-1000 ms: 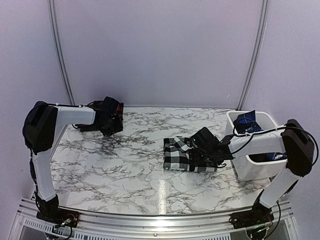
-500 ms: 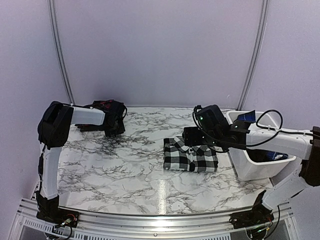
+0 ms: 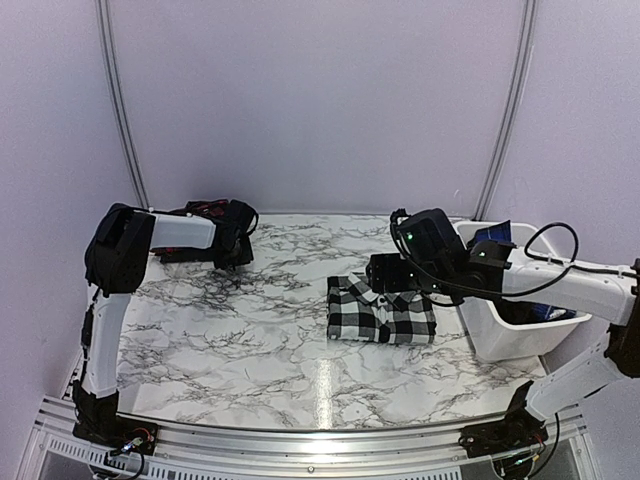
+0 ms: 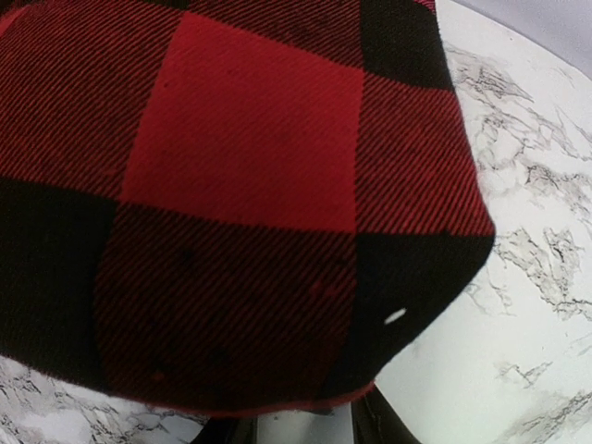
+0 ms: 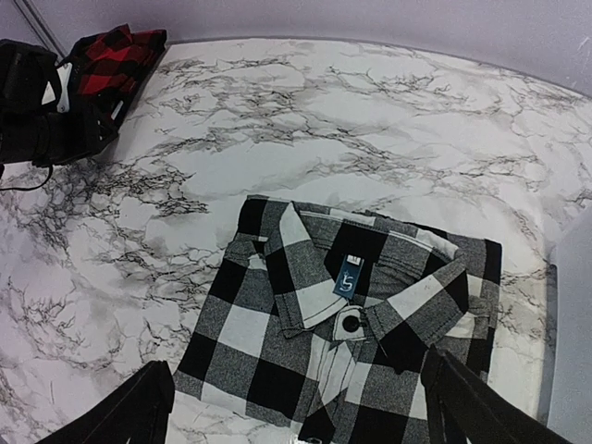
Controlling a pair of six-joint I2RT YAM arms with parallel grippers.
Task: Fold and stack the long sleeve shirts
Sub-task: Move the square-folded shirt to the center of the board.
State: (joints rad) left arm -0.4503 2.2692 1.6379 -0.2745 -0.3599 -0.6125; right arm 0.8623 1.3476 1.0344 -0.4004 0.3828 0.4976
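Top external | folded black-and-white shirt [image 3: 380, 315] = landmark, right fingers [image 5: 129, 407] spread empty just above it | red-and-black shirt [image 4: 240, 185] well to its far-left, at left fingers [image 4: 377, 427], grip unclear | left arm nearer; likely carry rightward to stack.

Robot test booth: blank lilac walls [image 3: 320, 100], marble-print tabletop [image 3: 250, 340], arm bases [image 3: 500, 435] bolted to aluminium rail [image 3: 300, 442].

The black-and-white buffalo-check flannel shirt [image 5: 277, 342] lies folded into a neat rectangle right of centre on the marble table [image 3: 250, 330], its collar facing up and showing a small blue label. The red-and-black buffalo-check flannel shirt [image 4: 240, 185] sits bunched at the table's far left corner, well apart.
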